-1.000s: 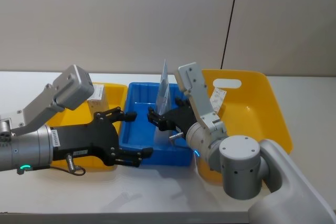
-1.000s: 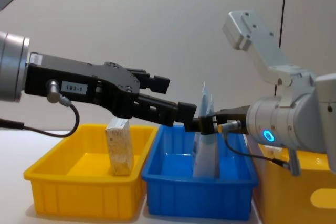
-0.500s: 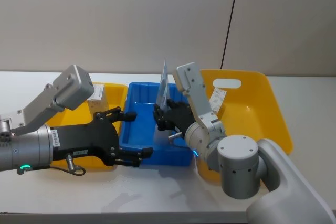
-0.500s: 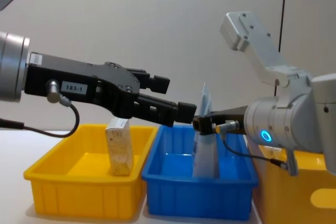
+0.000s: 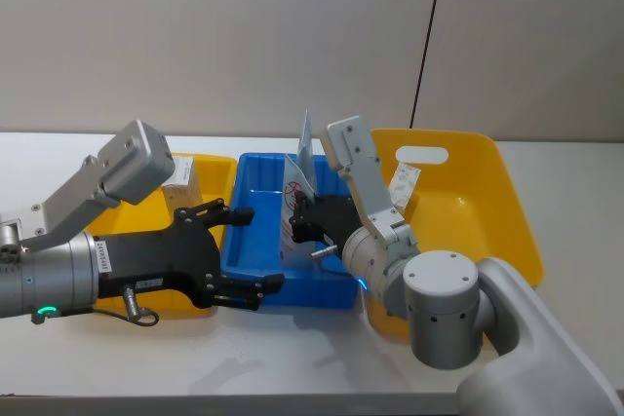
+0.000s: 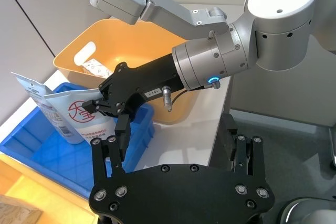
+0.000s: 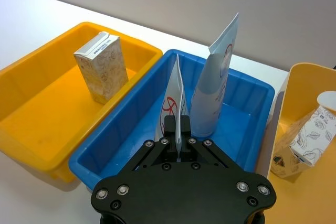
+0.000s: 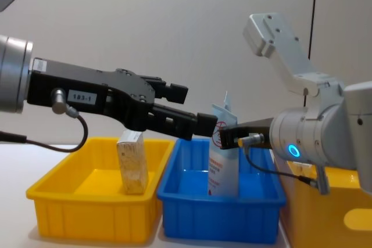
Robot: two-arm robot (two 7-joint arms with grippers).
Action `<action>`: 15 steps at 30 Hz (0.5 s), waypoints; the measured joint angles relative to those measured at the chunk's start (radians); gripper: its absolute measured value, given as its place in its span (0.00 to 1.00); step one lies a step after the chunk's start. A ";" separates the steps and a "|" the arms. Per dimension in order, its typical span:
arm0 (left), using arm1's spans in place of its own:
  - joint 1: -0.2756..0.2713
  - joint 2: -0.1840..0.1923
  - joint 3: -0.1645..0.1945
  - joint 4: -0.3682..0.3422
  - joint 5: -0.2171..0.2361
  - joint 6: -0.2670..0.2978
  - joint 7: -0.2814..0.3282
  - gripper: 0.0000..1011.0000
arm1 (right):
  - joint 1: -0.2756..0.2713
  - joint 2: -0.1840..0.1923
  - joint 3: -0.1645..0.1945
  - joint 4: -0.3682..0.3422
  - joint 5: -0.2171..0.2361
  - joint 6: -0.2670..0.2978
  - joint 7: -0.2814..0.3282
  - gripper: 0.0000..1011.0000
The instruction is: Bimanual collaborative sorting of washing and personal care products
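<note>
Over blue bin, right gripper has turned pouch face-on.

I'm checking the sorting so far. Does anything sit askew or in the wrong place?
Nothing is spilled or misplaced. One pale-blue tapering pouch stands in the blue plastic bin, and the right gripper holds a second pouch there. A beige leaf-patterned block pack stands upright in the small yellow bin.

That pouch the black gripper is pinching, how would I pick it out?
Find the blue bin between the two yellow ones. Two pale-blue pouches stand in it; yours is the held pouch, turned face-on with a red circle mark, clamped in the right gripper. The other pouch stands free and taller behind it.
</note>
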 joint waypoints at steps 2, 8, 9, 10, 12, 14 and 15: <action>0.000 0.000 0.000 0.000 0.000 0.000 0.000 0.99 | 0.000 0.000 0.000 0.000 0.000 0.000 0.000 0.02; 0.000 0.000 0.000 0.000 0.000 0.000 0.000 0.99 | -0.005 0.003 0.004 -0.009 -0.002 -0.002 0.000 0.02; 0.000 0.000 0.000 0.000 0.000 0.000 0.000 0.99 | -0.006 0.003 0.005 -0.012 -0.002 -0.003 0.000 0.02; 0.000 0.000 0.000 0.000 0.000 0.000 0.000 0.99 | -0.007 0.005 0.005 -0.015 -0.002 -0.004 0.000 0.02; 0.000 0.000 0.000 0.000 0.000 0.000 0.000 0.99 | -0.012 0.009 0.009 -0.029 -0.003 -0.008 0.001 0.02; 0.000 0.000 0.000 0.000 0.000 0.000 0.000 0.99 | -0.015 0.013 0.012 -0.038 -0.003 -0.011 0.003 0.02; 0.000 0.000 0.000 0.000 0.000 0.000 0.000 0.99 | -0.018 0.017 0.015 -0.052 -0.003 -0.014 0.006 0.02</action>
